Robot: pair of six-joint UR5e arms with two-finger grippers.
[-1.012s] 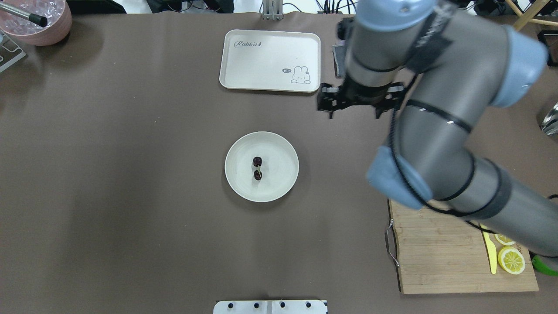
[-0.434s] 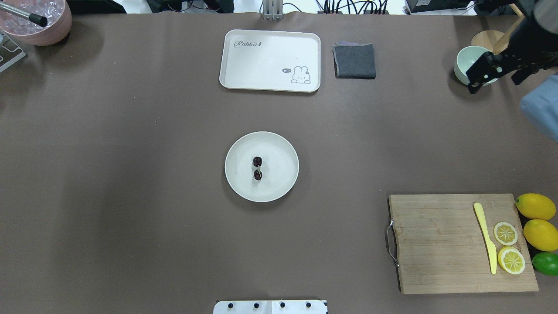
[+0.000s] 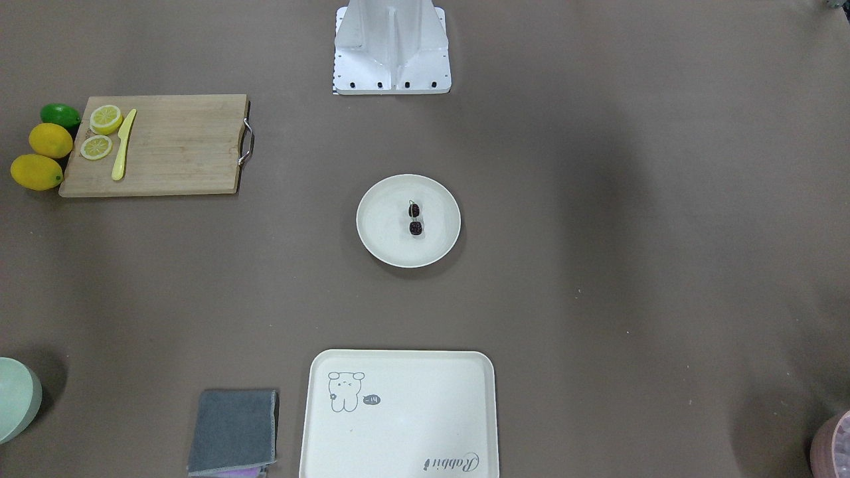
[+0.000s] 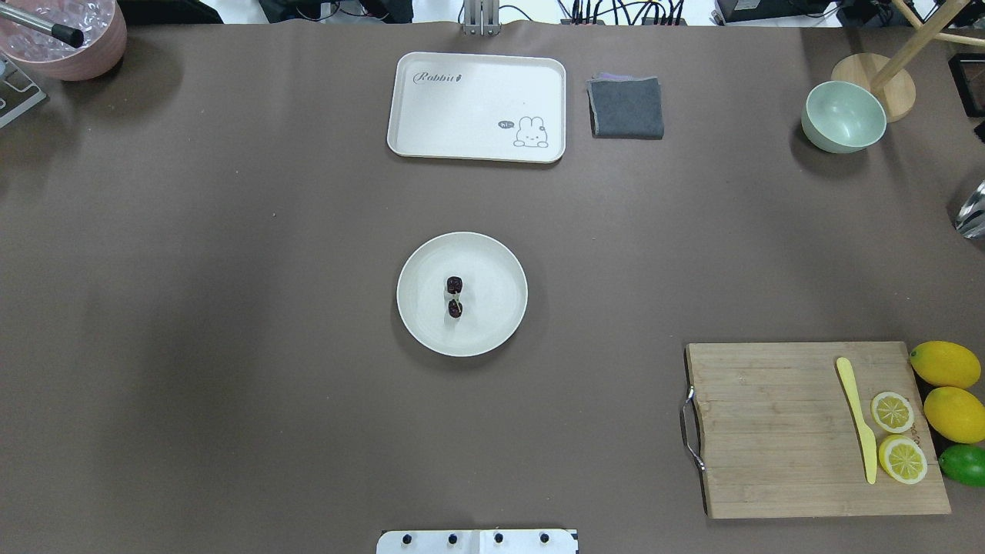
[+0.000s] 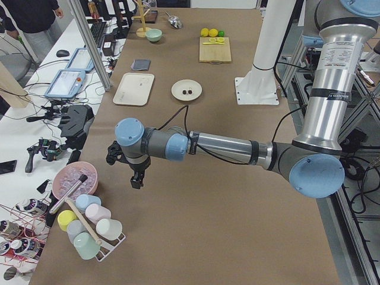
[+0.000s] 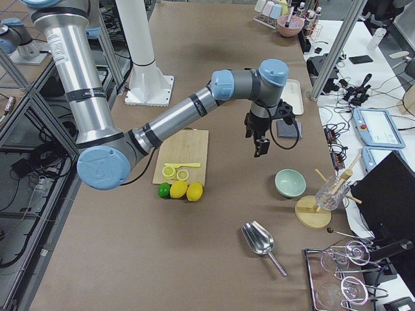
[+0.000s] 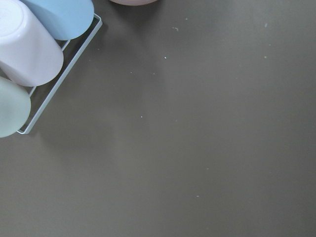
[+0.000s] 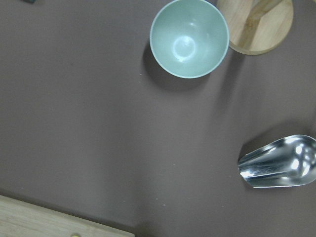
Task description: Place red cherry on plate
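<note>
The right gripper point(image 6: 259, 146) hangs over bare table near the robot's right end, and its jaws are parted. Beneath and just beyond it sit a pale green bowl point(image 8: 189, 38) and a metal scoop point(image 8: 279, 162). The left gripper point(image 5: 138, 178), equally open, hovers beside a white cup point(image 7: 27, 47) at the opposite end. Well away from both, the red cherry point(image 4: 455, 297) lies inside the plate point(image 4: 419, 261), near its centre. The placing looks done; only parking the arms seems left.

On plate point(image 5: 177, 90): red cherry point(image 5: 187, 92). Just beside plate: tray point(image 5: 133, 89). Beyond plate: cutting board point(image 5: 215, 52), lemons point(image 5: 208, 32). Well nearer cam than plate: left gripper point(image 5: 137, 180), pointing down.
</note>
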